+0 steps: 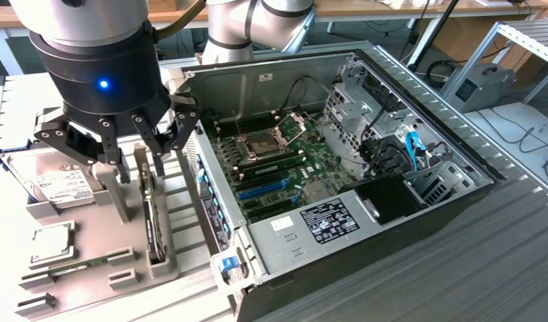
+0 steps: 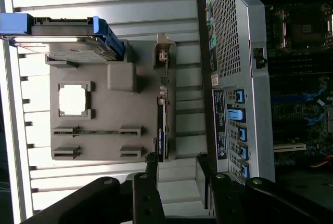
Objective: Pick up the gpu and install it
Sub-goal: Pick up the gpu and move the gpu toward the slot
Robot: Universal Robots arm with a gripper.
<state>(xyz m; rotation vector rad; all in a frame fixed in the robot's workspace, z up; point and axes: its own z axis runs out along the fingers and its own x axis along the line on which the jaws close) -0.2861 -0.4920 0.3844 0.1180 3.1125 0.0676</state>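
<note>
The gpu (image 1: 152,218) is a thin black card standing on edge in a slot of the grey holder (image 1: 93,225), just beside the open computer case (image 1: 434,127). In the wrist view the gpu (image 2: 161,128) shows edge-on, its silver bracket at one end. My gripper (image 1: 141,168) hangs directly above the card, open, with a finger on either side of its upper edge and nothing held. The gripper (image 2: 177,182) stands open in the wrist view too, its fingers (image 2: 151,182) straddling the line of the card.
The grey holder (image 2: 104,117) also carries a silver hard drive (image 1: 64,184), a square processor (image 1: 51,241) and a green memory stick (image 1: 77,265). Inside the case lies the motherboard (image 1: 283,161) with blue slots. The case's rear wall (image 2: 234,52) stands close to the card.
</note>
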